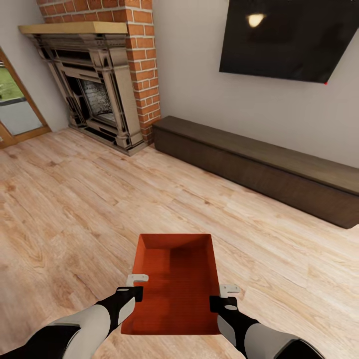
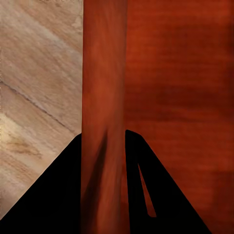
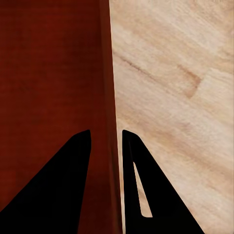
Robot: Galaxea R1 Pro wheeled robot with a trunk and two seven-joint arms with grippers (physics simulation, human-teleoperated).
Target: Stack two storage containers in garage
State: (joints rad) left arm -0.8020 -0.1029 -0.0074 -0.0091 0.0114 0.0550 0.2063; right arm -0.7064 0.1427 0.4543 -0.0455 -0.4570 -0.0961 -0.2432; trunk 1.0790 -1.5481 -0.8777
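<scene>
Storage container [image 1: 174, 279], a red-orange open bin, hangs in front of the robot above the light wood floor [image 1: 70, 199] of the living room, held by both arms at once. The left gripper [image 1: 133, 286] pinches the bin's left wall and the right gripper [image 1: 225, 295] pinches its right wall; each wrist view shows a dark finger on either side of the thin red wall, so both are clamped on the rim rather than free. The bin looks level and empty. Ahead stand the brick fireplace [image 1: 107, 75], a long dark low cabinet [image 1: 259, 169] against the wall and a black screen [image 1: 294, 37] above it. The garage is yet to be reached, so the carry seems at an early stage. The main risk, as I judge it, lies in the two-handed hold: if the arms drift apart or together while the base turns, a thin wall could slip from a pinch and the bin would tip or drop. Driving straight on would also run the base into the cabinet.
</scene>
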